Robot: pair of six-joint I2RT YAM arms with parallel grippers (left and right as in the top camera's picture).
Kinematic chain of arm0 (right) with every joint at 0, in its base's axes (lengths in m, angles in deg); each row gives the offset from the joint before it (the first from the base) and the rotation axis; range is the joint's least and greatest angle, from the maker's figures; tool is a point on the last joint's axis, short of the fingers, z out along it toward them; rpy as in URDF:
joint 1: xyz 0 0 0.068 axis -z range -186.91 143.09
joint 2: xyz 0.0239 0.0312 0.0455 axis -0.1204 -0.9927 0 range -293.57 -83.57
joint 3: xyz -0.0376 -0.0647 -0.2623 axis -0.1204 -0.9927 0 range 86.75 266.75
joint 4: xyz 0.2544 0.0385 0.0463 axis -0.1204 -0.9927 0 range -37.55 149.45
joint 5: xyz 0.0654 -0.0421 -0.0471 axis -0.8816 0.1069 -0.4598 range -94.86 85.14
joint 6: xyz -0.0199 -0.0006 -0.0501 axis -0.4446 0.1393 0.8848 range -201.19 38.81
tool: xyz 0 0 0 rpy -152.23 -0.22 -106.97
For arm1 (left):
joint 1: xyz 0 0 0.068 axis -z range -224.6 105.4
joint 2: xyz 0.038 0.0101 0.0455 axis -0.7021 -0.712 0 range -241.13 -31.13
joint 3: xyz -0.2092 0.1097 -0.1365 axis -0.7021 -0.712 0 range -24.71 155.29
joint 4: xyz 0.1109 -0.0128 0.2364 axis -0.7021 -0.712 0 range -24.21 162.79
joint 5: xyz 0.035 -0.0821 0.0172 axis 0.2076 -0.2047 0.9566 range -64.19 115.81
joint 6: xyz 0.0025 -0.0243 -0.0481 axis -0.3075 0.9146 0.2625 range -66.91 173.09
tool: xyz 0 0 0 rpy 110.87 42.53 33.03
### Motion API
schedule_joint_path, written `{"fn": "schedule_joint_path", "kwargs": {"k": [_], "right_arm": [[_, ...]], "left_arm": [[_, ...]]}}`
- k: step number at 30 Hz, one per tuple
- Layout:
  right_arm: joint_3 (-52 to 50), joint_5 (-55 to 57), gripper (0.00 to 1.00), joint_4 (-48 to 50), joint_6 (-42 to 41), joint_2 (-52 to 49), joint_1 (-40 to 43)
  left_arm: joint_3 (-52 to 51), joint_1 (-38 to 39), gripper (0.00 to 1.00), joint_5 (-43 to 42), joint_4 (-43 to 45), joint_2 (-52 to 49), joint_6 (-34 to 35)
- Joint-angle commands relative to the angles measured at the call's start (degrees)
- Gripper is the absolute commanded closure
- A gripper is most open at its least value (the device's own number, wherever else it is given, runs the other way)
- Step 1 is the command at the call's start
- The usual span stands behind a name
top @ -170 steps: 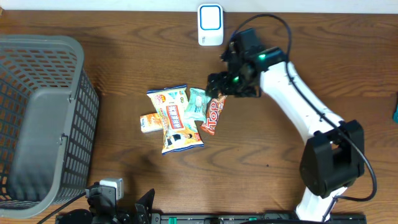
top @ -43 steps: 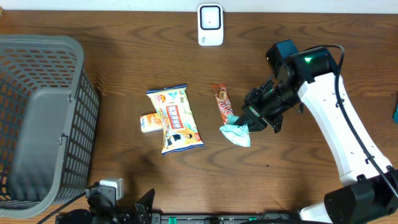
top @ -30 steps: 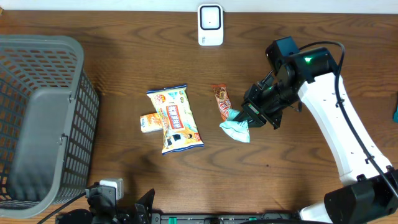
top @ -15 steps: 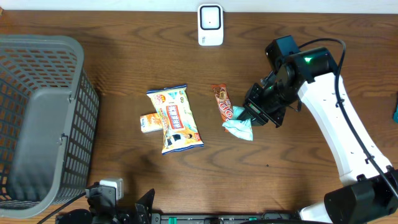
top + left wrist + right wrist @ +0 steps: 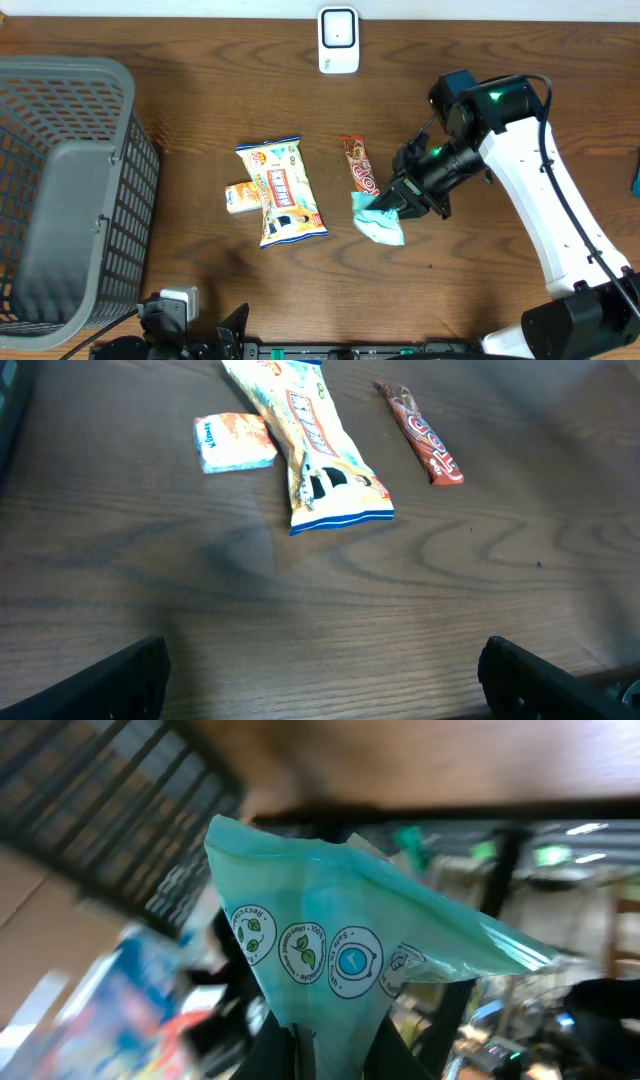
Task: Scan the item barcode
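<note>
Clamped the teal packet [image 5: 380, 216] in the closed right gripper [image 5: 402, 196], just right of the chocolate bar [image 5: 358, 165]. Showed its round printed symbols in right wrist view only. Caught the left gripper [image 5: 320, 680], spread wide and empty, in left wrist view.

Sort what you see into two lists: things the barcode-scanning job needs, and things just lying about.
Part of the job: teal packet, held up by the right arm; white scanner.
Lying about: yellow snack bag; small orange packet; red-brown bar; grey basket.
</note>
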Motion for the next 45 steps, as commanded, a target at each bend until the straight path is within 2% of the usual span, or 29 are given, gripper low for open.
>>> {"fn": "schedule_joint_path", "kwargs": {"k": [1,4,14,20,22,29,35,40,45], "right_arm": [[0.00,-17.09,0.99,-0.04,2.12,0.42,-0.33],[0.00,-23.02,0.99,-0.04,2.14,0.42,0.00],[0.00,-30.51,0.99,-0.04,2.12,0.42,0.59],[0.00,-29.70,0.99,0.02,1.29,0.42,1.64],[0.00,-25.64,0.99,0.28,1.29,0.42,1.88],[0.00,5.27,0.99,1.07,1.27,0.42,2.12],[0.00,22.71,0.99,10.05,4.35,0.42,2.16],[0.00,32.76,0.99,16.63,5.81,0.42,2.10],[0.00,34.36,0.99,19.26,10.86,0.42,1.51]], "left_arm": [[0.26,0.24,0.02,-0.09,0.00,0.42,-0.96],[0.26,0.24,0.02,-0.09,0.00,0.42,-0.98],[0.26,0.24,0.02,-0.09,0.00,0.42,-0.96],[0.26,0.24,0.02,-0.09,0.00,0.42,-0.98],[0.26,0.24,0.02,-0.09,0.00,0.42,-0.98],[0.26,0.24,0.02,-0.09,0.00,0.42,-0.98],[0.26,0.24,0.02,-0.09,0.00,0.42,-0.98],[0.26,0.24,0.02,-0.09,0.00,0.42,-0.96],[0.26,0.24,0.02,-0.09,0.00,0.42,-0.98]]}}
